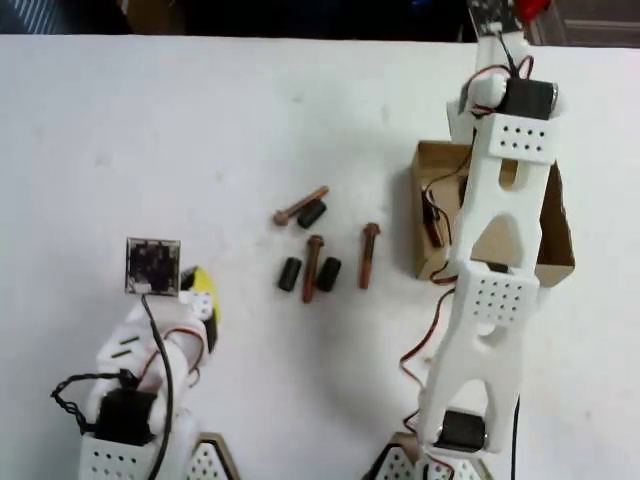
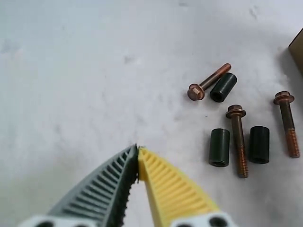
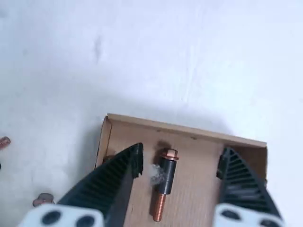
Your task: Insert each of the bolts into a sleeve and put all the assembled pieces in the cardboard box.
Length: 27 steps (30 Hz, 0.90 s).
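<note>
Three copper bolts [image 1: 313, 268] and three black sleeves [image 1: 290, 273] lie loose in the middle of the table. In the left wrist view the bolts [image 2: 237, 141] and sleeves [image 2: 219, 147] sit apart from each other, none inserted. My left gripper [image 2: 137, 150] is shut and empty, short of this group. My right gripper [image 3: 181, 161] hangs open above the cardboard box [image 3: 184, 128]. A bolt fitted in a sleeve [image 3: 165, 182] lies on the box floor between the open fingers, untouched.
In the high view my right arm [image 1: 495, 290] stretches over the cardboard box [image 1: 435, 160] at the right and hides most of it. Bare white table lies on the far side and left of the parts.
</note>
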Motion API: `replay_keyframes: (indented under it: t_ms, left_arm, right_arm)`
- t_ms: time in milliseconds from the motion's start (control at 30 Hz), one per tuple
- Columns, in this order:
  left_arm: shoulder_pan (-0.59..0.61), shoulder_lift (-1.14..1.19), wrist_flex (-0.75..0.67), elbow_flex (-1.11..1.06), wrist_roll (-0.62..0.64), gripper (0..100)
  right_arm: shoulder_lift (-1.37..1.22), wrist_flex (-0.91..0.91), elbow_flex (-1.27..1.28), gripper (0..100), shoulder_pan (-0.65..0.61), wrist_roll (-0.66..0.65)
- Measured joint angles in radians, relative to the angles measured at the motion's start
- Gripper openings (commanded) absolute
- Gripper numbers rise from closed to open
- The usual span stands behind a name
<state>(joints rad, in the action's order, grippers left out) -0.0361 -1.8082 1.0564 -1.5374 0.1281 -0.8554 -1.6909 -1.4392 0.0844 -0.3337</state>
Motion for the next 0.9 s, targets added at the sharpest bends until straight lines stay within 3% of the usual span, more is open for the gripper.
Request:
replay_keyframes:
  t_ms: [433, 733, 900]
  left_arm:
    - [0.000, 0.000, 0.000, 0.000, 0.000, 2]
    - [0.000, 0.000, 0.000, 0.000, 0.000, 2]
    - [0.000, 0.000, 0.000, -0.028, 0.000, 2]
  right_arm:
    - [0.051, -0.006, -0.089, 2.9, -0.084, 0.000]
    - [0.298, -0.006, -0.071, 2.2, -0.166, 0.000]
    - [0.496, -0.006, 0.117, 2.2, -0.196, 0.000]
